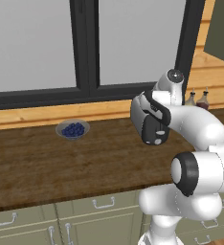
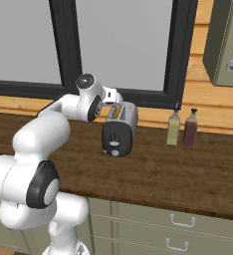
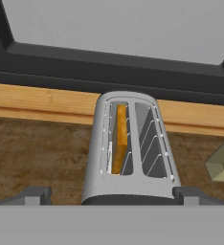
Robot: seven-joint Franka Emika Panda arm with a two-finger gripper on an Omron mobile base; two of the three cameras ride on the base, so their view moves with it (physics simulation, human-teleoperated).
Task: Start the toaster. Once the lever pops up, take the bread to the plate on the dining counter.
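A silver toaster (image 2: pixel 120 128) stands on the wood worktop (image 2: pixel 188 174) under the window, its dark front face turned toward the base. The bread (image 3: pixel 119 139), an orange-tan slice, stands upright in the left slot of the toaster (image 3: pixel 133 186); its top edge sits below the rim. My gripper (image 3: pixel 115 196) hovers open just above and in front of the toaster, looking down into the slots, with one dark fingertip (image 3: pixel 35 195) on each side and nothing between them. The plate and the dining counter are out of view.
Two bottles (image 2: pixel 174 128) (image 2: pixel 190 128) stand right of the toaster by the wooden back wall. A small grey bowl of blueberries (image 1: pixel 72 129) sits far to the left on the worktop. Olive-grey drawers (image 2: pixel 173 224) run below; a wall cabinet (image 2: pixel 228 45) hangs at upper right.
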